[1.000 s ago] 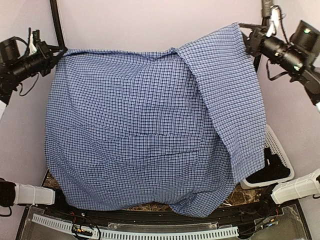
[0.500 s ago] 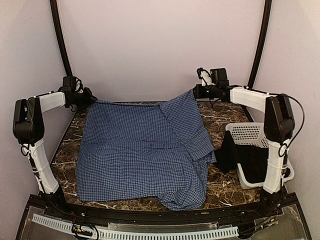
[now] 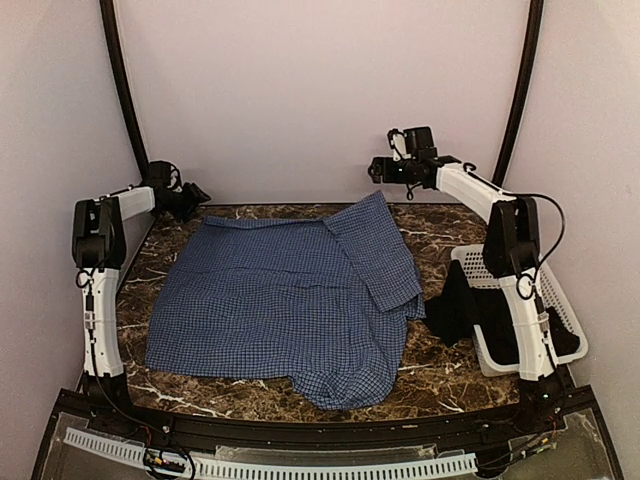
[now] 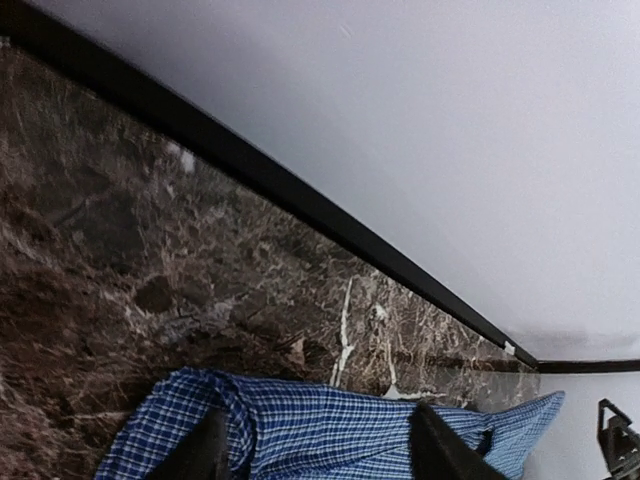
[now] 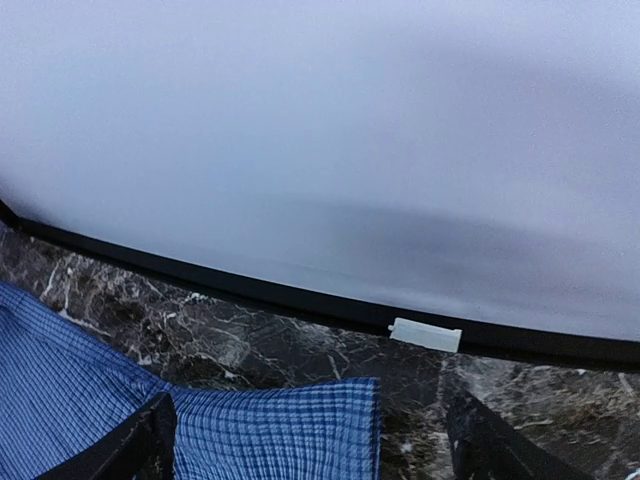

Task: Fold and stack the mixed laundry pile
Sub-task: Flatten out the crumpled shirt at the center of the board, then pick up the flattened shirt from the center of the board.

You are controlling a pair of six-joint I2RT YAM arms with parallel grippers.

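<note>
We note blue-check shirt [image 3: 280, 300] spread flat at centre of marble table [image 3: 440, 370], one front panel folded over at right. Black garment [image 3: 455, 305] hangs over rim of white basket [image 3: 500, 262], right of shirt. Left gripper [image 3: 200, 194] at shirt's far-left corner, fingers spread, holding nothing. Right gripper [image 3: 377, 168] near far-right corner, fingers wide apart, empty.

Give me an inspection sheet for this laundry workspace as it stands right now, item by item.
Surface: dark marble table, pale veins.
Job's things: checked shirt spread flat, its right side folded over; black garment hanging over the rim of the white basket, not folded.
Clutter: nothing seen.
Grippers: left gripper and right gripper near the shirt's far corners, both open, holding nothing.
Cables: black cable looped along the right arm.
Surroundings: pale walls, black curved posts.
</note>
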